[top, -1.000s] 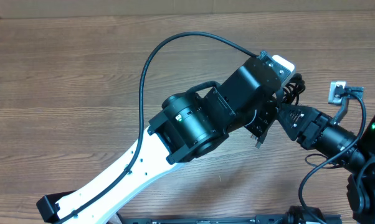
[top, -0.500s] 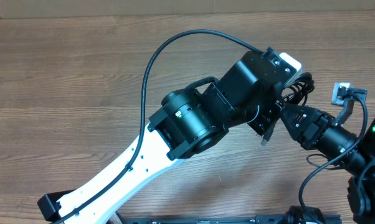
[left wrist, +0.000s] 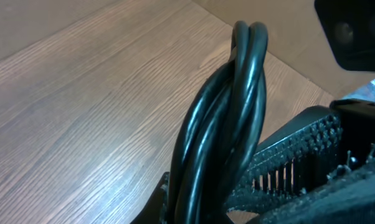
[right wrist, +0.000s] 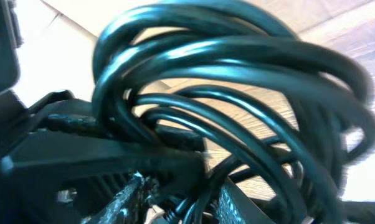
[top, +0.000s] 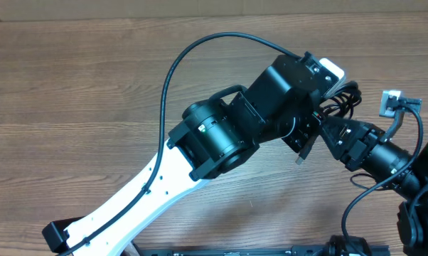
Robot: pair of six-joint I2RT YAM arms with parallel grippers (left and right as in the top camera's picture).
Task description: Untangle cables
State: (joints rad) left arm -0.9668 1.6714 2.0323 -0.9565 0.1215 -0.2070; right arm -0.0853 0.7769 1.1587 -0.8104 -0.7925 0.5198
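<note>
The cables [top: 344, 99] are thin black cords in a small tangle at the right of the wooden table, mostly hidden under my left wrist. My right wrist camera with its cord is just right of the tangle. In the left wrist view a bundle of strands [left wrist: 228, 118] rises out of my left gripper [left wrist: 200, 208], which is shut on it. In the right wrist view the looped cables [right wrist: 237, 81] fill the frame and strands pass between the fingers of my right gripper [right wrist: 181, 199], part open. The right gripper [top: 322, 124] sits under the left wrist.
The left arm's thick black cable [top: 173, 75] arcs over the bare wooden table [top: 72, 92]. The left arm [top: 221, 139] crosses from the front left. The right arm [top: 384, 156] comes in from the right edge. A dark bar [top: 271, 250] lies along the front edge.
The left wrist and the tangle have shifted a little to the right. The right wrist camera has moved slightly right with them. The right gripper has barely moved sideways.
</note>
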